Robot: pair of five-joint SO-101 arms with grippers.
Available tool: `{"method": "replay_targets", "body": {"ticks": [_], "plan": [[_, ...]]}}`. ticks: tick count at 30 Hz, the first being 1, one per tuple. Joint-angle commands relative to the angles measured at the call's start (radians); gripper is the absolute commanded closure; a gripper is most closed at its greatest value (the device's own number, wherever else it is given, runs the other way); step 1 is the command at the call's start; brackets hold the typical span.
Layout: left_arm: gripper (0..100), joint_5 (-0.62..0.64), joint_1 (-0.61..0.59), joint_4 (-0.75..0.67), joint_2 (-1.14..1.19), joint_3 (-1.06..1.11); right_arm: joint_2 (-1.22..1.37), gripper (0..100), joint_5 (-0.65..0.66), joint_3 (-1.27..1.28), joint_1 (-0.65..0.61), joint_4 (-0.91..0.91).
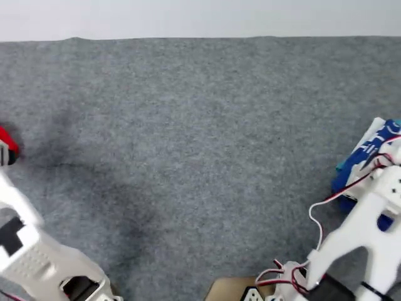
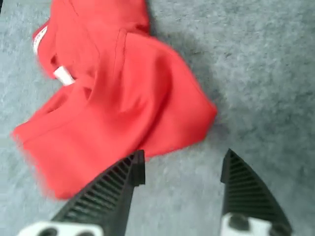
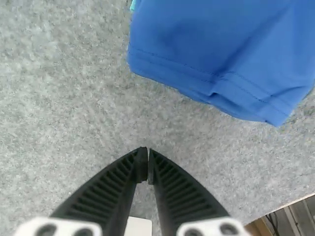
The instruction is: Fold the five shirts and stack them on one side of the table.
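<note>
A crumpled red shirt [image 2: 118,93] lies on the grey felt, with a white neck label showing; in the high view a sliver of the red shirt [image 1: 6,143] pokes out at the table's left edge. My left gripper [image 2: 183,164] hangs open just short of the shirt's near edge, holding nothing. A folded blue shirt [image 3: 221,54] lies at the table's right edge, where the blue and white stack [image 1: 366,160] sits partly behind the right arm. My right gripper [image 3: 147,160] is shut and empty, a short way off the blue shirt's hem.
The grey felt table [image 1: 200,138] stretches open across its middle and back. The left arm's white body [image 1: 37,251] fills the front left corner, and the right arm [image 1: 357,232] with red and white wires stands at the front right. A brown board [image 1: 229,290] shows at the front edge.
</note>
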Motion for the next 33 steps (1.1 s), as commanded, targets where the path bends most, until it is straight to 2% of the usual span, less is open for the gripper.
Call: {"method": "replay_targets", "body": {"ticks": [1, 9, 12, 21, 27, 33], "plan": [[74, 0.002, 0.020, -0.106, 0.048, -0.047, -0.067, 98.9, -0.008, 0.005, -0.010, 0.039], [74, 0.002, 0.017, -0.288, 0.192, -0.047, -0.148, 98.9, -0.008, 0.166, -0.012, 0.036], [75, 0.002, 0.018, -0.316, 0.239, -0.047, -0.188, 98.9, -0.008, 0.199, -0.012, 0.038], [90, -0.081, 0.032, -0.411, 0.376, -0.047, -0.286, 98.9, -0.006, 0.196, -0.013, 0.031], [100, -0.081, 0.032, -0.399, 0.381, -0.047, -0.294, 98.9, -0.006, 0.196, -0.013, 0.031], [100, -0.078, 0.034, -0.201, 0.239, -0.047, -0.294, 98.9, -0.006, 0.196, -0.013, 0.030]]}}
